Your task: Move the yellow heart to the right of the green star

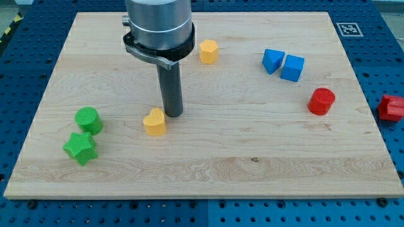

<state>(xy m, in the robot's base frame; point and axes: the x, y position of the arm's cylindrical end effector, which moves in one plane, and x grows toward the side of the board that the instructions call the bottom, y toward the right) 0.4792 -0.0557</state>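
Note:
The yellow heart [154, 122] lies on the wooden board [208, 170], left of the middle. The green star [80, 148] lies near the board's lower left, well to the left of the heart and a little lower. My tip [173, 114] rests just to the upper right of the yellow heart, touching or nearly touching its edge. The rod rises from there into the arm's grey body at the view's top.
A green cylinder [88, 120] sits just above the green star. A yellow hexagonal block [209, 51] lies near the top middle. Two blue blocks [273, 60] [292, 68] lie at the upper right. A red cylinder [322, 101] lies right; another red block [392, 108] sits off the board.

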